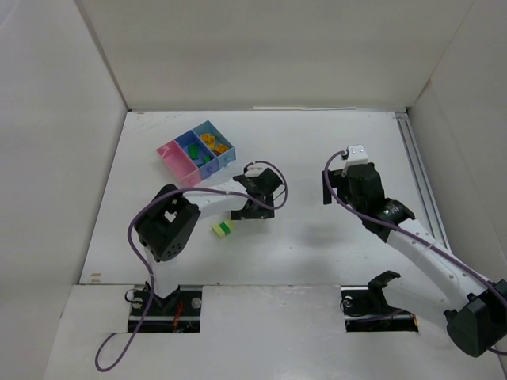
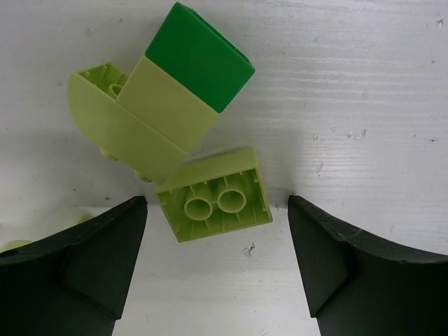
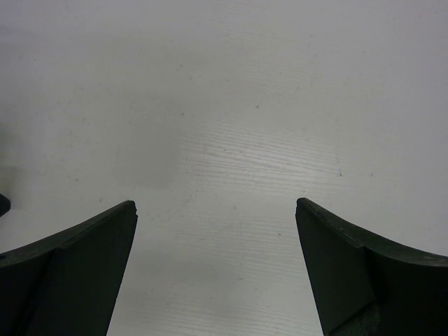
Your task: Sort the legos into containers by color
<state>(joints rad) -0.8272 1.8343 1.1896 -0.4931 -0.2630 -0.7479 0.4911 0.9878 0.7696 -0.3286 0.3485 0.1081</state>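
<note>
Between the spread fingers of the left gripper (image 2: pixel 217 203) lies 1 lime brick (image 2: pixel 213 204) on the white table (image 2: pixel 364 91), its hollow underside facing the camera, with a gap on each side. Right against its far edge sit a curved lime piece (image 2: pixel 105 122) and a pale-yellow-and-green brick (image 2: pixel 185 80). Farther back on the left, the blue bins (image 1: pixel 195 153) hold more bricks (image 1: pixel 207 141). The right gripper (image 3: pixel 215 206) hangs wide apart over the table, holding nothing.
</note>
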